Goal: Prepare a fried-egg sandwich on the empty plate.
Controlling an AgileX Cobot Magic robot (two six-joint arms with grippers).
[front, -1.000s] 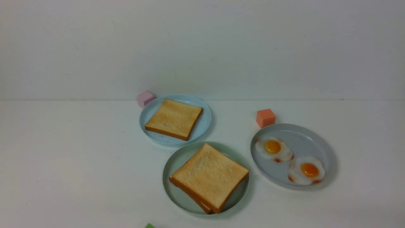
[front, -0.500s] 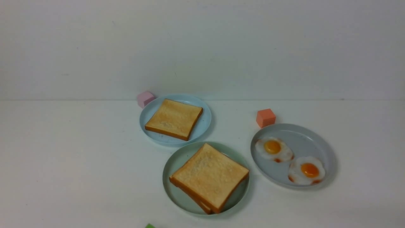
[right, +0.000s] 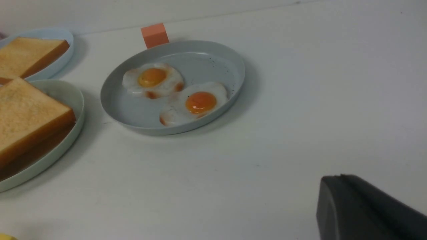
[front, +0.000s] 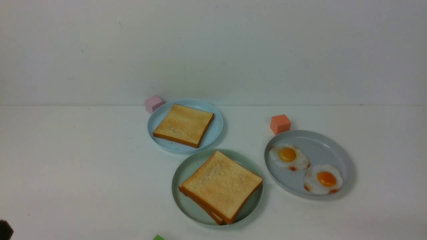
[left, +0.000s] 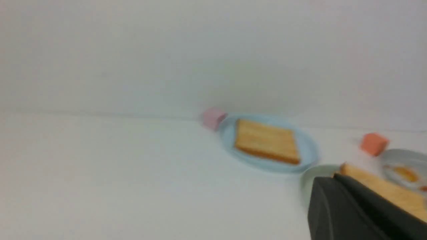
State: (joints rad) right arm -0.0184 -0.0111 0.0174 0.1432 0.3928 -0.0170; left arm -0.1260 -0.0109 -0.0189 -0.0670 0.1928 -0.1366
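Note:
The mint-green plate (front: 182, 170) sits at the table's centre front with two toast slices stacked on it: the top slice (front: 221, 185) covers a lower slice, whose edge (front: 213, 218) peeks out. No egg shows between them. Two fried eggs (front: 288, 156) (front: 323, 180) lie on the grey-blue plate (front: 320, 141) to the right. A third toast slice (front: 183, 125) lies on the light-blue plate (front: 215, 133) behind. My left gripper (left: 328, 180) looks shut and empty, left of the plates; a dark bit of it (front: 5, 230) shows at the front view's bottom-left corner. My right gripper (right: 333, 178) looks shut and empty, right of the egg plate.
A pink cube (front: 153, 103) touches the light-blue plate's far left rim. An orange cube (front: 279, 124) stands just behind the grey-blue plate. A green object (front: 158, 237) peeks in at the front edge. A white wall closes the back.
A dark part of my left gripper has come into the front view's bottom-left corner. Plates, toast and eggs have not moved.

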